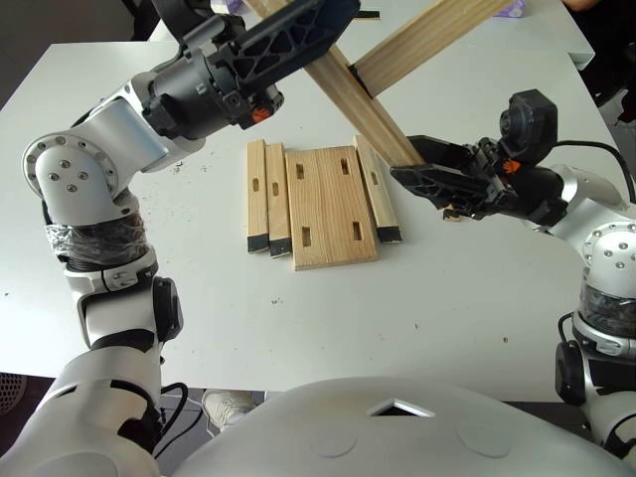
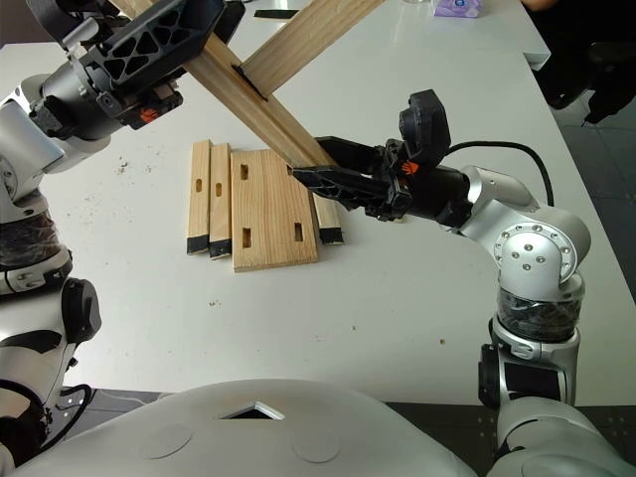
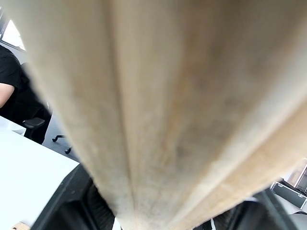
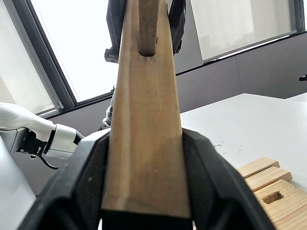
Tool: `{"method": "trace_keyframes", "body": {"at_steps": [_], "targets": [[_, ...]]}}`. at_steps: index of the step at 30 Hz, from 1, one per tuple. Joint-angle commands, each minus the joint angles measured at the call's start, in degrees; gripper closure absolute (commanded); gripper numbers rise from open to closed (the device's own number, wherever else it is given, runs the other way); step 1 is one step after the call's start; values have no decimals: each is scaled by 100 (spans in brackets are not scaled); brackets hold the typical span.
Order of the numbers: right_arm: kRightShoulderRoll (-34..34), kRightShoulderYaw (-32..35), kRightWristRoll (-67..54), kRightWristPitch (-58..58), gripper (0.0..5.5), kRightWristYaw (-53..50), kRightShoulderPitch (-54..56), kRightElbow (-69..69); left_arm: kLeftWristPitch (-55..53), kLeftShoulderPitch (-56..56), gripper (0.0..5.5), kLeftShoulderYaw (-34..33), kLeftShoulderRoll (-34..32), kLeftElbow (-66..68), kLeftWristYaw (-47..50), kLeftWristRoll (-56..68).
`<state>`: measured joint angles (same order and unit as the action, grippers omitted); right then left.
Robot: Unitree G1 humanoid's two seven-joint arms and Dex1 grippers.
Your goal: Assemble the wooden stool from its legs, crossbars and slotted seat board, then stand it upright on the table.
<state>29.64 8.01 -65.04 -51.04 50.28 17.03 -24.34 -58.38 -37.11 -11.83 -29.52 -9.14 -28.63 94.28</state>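
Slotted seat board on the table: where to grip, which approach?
Probably the near short edge of the seat board, coming from the robot's side. It lies flat with wooden pieces close along both long sides, but its near end juts past their black tips, leaving those corners free.

Seat board [image 1: 333, 204] lies on table [image 1: 447, 298] between legs [image 1: 256, 194].

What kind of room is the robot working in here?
Probably an office or lab room, judging by the large white table, the tall windows with blinds, and an office chair beyond the table.
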Motion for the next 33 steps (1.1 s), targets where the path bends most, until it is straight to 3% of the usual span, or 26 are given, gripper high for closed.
{"method": "trace_keyframes", "body": {"at_steps": [1,7,8,15,24,33], "targets": [[-89,-32,-12,115,343,-222,-114,-144,-53,93,326,3,-15,-126,-147,11],[-244,-118,400,485,343,-429,-326,-116,130,172,330,-16,-56,-89,-232,-406],[-273,-110,506,611,307,-399,-353,-66,201,166,332,-25,-71,-65,-263,-565],[-259,5,872,915,200,-674,-473,205,519,106,343,-159,-192,84,-612,-1405],[-509,479,2379,2163,198,-1836,-652,1120,1585,956,344,-163,-1513,147,-2539,-3585],[-553,93,3299,2602,198,-1908,-549,1739,2323,1757,344,298,-1726,35,-3800,-4672]]}}
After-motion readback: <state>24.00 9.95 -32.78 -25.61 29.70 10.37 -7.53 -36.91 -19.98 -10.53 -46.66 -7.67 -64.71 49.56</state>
